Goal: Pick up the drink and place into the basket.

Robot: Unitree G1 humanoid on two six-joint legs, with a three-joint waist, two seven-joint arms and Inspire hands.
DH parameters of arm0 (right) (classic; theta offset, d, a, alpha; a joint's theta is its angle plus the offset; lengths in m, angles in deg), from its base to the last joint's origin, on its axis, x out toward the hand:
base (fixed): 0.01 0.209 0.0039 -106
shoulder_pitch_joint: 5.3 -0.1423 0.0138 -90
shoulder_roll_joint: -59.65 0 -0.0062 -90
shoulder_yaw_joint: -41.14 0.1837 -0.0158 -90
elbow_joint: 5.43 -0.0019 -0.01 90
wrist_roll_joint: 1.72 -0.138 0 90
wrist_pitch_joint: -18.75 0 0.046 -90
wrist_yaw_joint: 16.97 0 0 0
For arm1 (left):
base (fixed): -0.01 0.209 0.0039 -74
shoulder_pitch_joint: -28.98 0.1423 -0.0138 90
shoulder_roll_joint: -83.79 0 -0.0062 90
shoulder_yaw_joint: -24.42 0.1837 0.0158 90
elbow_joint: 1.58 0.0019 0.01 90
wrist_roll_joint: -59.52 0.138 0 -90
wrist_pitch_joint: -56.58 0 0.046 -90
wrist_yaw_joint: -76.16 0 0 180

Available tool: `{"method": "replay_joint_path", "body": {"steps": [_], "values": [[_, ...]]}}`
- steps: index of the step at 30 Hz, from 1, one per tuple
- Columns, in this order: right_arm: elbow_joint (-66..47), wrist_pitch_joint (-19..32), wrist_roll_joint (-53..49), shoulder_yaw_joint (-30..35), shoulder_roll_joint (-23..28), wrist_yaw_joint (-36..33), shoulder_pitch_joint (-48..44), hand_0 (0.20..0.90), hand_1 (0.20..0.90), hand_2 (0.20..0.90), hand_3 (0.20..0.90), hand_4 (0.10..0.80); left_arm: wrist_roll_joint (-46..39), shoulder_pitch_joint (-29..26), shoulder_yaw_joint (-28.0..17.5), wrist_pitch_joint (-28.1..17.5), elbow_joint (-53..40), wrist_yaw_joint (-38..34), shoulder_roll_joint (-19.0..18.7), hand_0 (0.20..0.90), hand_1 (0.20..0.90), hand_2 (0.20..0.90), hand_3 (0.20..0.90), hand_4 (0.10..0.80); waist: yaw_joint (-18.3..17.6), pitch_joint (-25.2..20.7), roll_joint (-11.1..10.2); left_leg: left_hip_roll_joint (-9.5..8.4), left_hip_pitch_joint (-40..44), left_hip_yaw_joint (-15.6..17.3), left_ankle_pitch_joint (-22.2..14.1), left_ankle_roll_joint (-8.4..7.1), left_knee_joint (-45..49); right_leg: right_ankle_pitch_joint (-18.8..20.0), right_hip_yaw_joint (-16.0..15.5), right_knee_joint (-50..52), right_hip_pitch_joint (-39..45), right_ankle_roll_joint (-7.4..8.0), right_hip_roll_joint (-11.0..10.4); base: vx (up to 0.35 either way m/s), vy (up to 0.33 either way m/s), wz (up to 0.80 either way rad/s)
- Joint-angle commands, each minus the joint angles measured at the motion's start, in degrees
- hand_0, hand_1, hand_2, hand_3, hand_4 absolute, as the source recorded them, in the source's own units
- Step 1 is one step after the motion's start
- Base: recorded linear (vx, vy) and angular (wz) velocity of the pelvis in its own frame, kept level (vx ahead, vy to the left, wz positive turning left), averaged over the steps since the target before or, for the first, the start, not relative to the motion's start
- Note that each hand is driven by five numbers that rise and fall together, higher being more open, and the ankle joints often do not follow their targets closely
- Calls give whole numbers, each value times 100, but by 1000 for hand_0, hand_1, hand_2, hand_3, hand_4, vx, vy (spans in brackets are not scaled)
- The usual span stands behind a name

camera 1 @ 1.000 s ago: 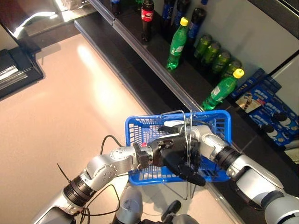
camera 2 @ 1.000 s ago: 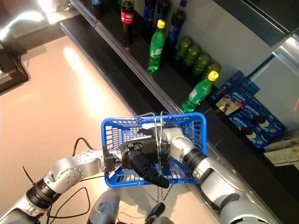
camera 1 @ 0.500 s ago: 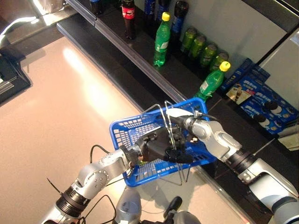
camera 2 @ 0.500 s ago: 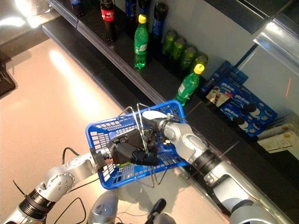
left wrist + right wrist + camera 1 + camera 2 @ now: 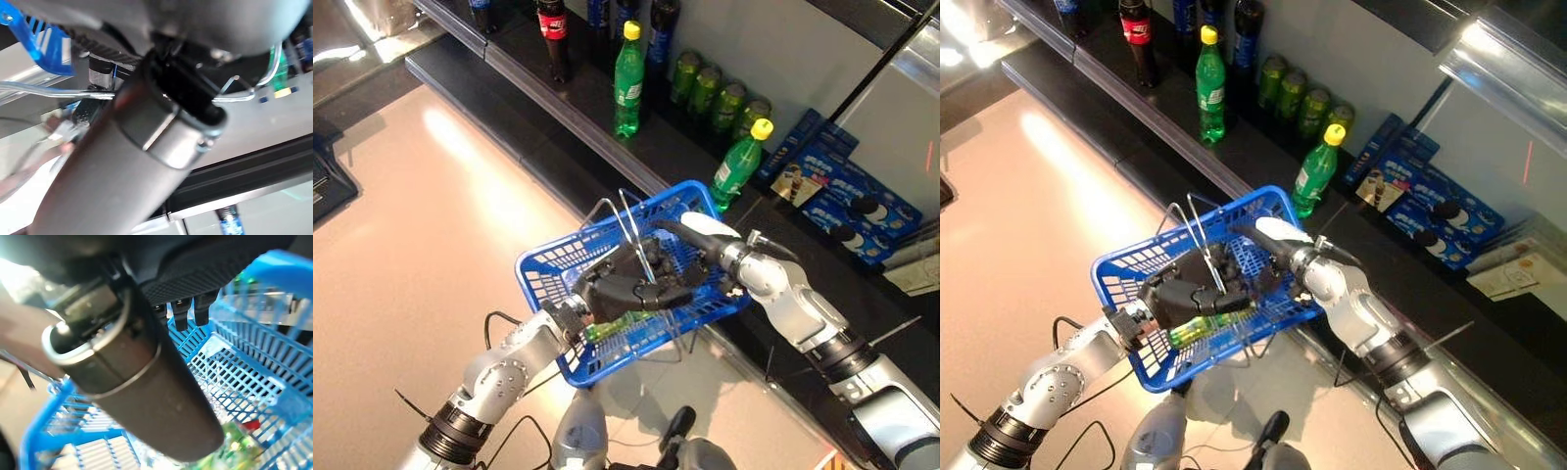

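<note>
My left hand [image 5: 622, 289] is shut on the thin wire handles [image 5: 631, 211] of the blue basket [image 5: 544, 277] and holds it raised in front, tilted. A green drink [image 5: 1197, 330] lies on the basket's floor, under the left hand; it also shows in the right wrist view [image 5: 230, 450]. My right hand [image 5: 1278, 235], with a white thumb cover, reaches over the basket's right rim. Its fingers [image 5: 182, 316] are straight and hold nothing, above the basket's mesh.
A dark low shelf [image 5: 607, 147] runs behind the basket. On it stand green bottles with yellow caps [image 5: 736, 166], green cans [image 5: 715, 93], a cola bottle [image 5: 551, 34] and blue boxes [image 5: 842, 196]. Pale floor [image 5: 421, 215] lies to the left.
The camera has shifted. My right hand has risen, still reaching over the basket's right rim. The green drink now lies loose on the basket's floor.
</note>
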Motion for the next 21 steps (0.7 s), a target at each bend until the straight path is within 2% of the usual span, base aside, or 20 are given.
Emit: {"method": "replay_joint_path", "body": {"steps": [1,4,5,7,10,15,21], "values": [[-33,743,-873,270,-138,-1106,924,900,900,900,900,800,-916,-238,-783,-1649,-655,746,1010,300,300,300,200,100,-190,-1947,30,-10,149,309,-208,32,-178,-349,72,68,284,-28,81,8,16,-12],[173,1392,-1450,894,-508,-1622,1815,900,900,900,900,800,-905,255,-1374,-1642,-326,1011,1080,300,300,300,200,100,-262,-1987,132,12,165,395,-248,49,-178,-353,144,53,254,1,40,5,22,-12],[201,1417,-1461,962,-552,-1661,1895,900,900,900,900,800,-898,312,-1436,-1649,-296,1014,1079,300,300,300,200,100,-269,-1995,141,15,167,407,-254,50,-178,-354,150,54,248,4,35,-2,18,-23],[609,1937,-1633,1484,-863,-1995,2412,900,900,900,900,800,-787,644,-1953,-1680,60,1126,1141,300,300,300,200,100,-359,-2015,206,42,195,490,-288,53,-178,-366,201,51,227,26,7,-2,15,-16],[1075,2355,-1859,1979,-1034,-2267,2731,900,900,900,900,800,-577,836,-2307,-1820,432,1083,1127,300,300,300,200,100,-455,-2031,255,71,224,568,-319,46,-178,-372,273,47,203,39,-3,0,11,-23],[1764,2740,-2414,2631,-1234,-2779,3006,900,900,900,900,800,-324,880,-2801,-1933,1452,1023,1132,300,300,300,200,100,-623,-2044,319,127,293,690,-376,22,-178,-378,398,41,182,46,-8,11,10,-13],[2739,3014,-3238,3235,-1270,-2954,3171,900,900,900,900,800,-88,894,-3168,-2030,2649,1003,1233,300,300,300,200,100,-776,-2061,397,205,336,793,-432,-23,-178,-365,543,33,111,35,10,11,25,-13]]}}
